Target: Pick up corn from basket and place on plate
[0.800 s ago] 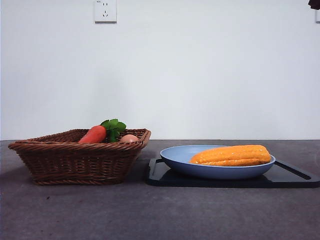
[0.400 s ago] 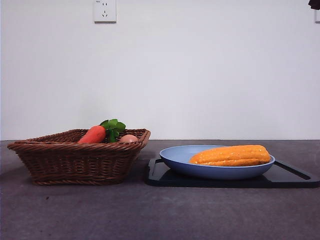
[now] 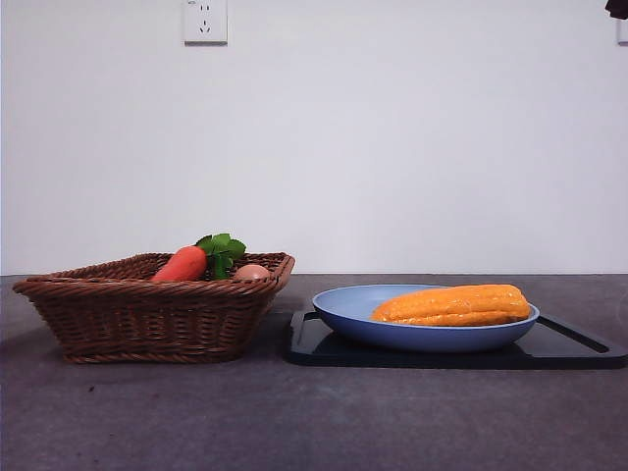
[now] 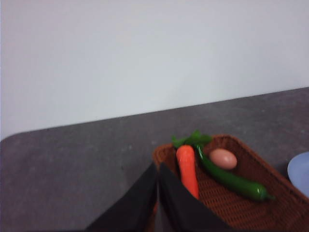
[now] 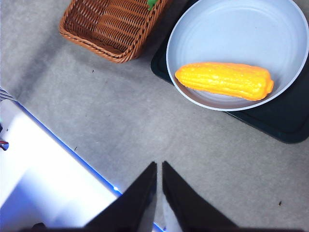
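Corn (image 3: 453, 305) lies on the plate (image 3: 345, 310) (apart from the basket (image 3: 147, 314)). Left pincer (image 4: 158, 180) and right pincer (image 5: 159, 180): both closed, holding nothing.

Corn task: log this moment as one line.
corn: lying in plate | basket: carrot, egg, green pepper | left gripper: shut, empty | right gripper: shut, empty

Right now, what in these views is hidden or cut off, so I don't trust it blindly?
- Basket floor: the front view's near wall hides it; the green pepper shows only in the wrist views.
- Plate: cut by the left wrist picture's edge, so the corn is unseen there.
- Basket: cut by the right wrist picture's edge.
- Tray: mostly under the plate.
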`<action>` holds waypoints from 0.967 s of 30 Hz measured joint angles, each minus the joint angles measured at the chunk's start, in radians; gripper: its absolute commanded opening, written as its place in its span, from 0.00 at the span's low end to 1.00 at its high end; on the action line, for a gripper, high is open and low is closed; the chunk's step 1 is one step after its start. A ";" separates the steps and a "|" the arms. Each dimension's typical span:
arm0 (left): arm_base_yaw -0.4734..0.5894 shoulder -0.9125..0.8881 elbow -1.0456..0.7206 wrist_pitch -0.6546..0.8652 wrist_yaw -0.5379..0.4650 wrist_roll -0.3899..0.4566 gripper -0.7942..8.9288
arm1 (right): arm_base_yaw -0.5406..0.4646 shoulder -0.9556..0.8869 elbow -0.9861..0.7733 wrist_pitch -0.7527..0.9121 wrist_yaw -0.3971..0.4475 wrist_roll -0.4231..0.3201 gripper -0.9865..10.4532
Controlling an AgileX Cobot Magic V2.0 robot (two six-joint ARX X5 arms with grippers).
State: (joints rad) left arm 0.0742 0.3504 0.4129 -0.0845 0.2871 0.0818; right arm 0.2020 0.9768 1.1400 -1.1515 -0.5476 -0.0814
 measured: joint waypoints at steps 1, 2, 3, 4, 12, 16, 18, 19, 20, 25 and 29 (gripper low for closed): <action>0.004 -0.027 -0.032 0.003 0.000 -0.005 0.09 | 0.000 0.000 0.000 0.000 0.000 0.000 0.09; 0.009 -0.051 -0.063 0.004 0.000 -0.008 0.09 | 0.000 0.000 0.000 0.000 0.000 0.000 0.09; 0.013 -0.071 -0.091 0.004 0.000 -0.013 0.09 | 0.000 0.000 0.000 0.000 0.000 0.000 0.09; 0.016 -0.092 -0.119 0.002 0.000 -0.017 0.09 | 0.000 0.000 0.000 0.000 0.000 0.000 0.09; 0.022 -0.251 -0.301 -0.019 -0.001 -0.052 0.09 | 0.000 0.000 0.000 0.000 0.000 0.000 0.09; 0.022 -0.299 -0.350 -0.042 -0.001 -0.061 0.09 | 0.000 0.000 0.000 0.000 0.000 0.000 0.09; 0.022 -0.318 -0.363 -0.064 -0.001 -0.067 0.09 | 0.000 0.000 0.000 0.000 0.000 0.000 0.09; 0.022 -0.327 -0.366 -0.084 0.000 -0.068 0.09 | 0.000 0.000 0.000 0.000 0.000 0.000 0.09; 0.022 -0.333 -0.368 -0.101 -0.001 -0.069 0.09 | 0.000 0.000 0.000 0.000 0.000 0.000 0.09; 0.022 -0.346 -0.367 -0.126 -0.003 -0.070 0.09 | 0.000 0.000 0.000 0.000 0.000 0.000 0.09; 0.022 -0.346 -0.367 -0.129 -0.003 -0.071 0.09 | 0.000 0.000 0.000 0.000 0.000 0.000 0.09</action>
State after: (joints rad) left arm 0.0963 0.0044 0.0460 -0.2131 0.2840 0.0113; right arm 0.2020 0.9768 1.1400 -1.1515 -0.5476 -0.0814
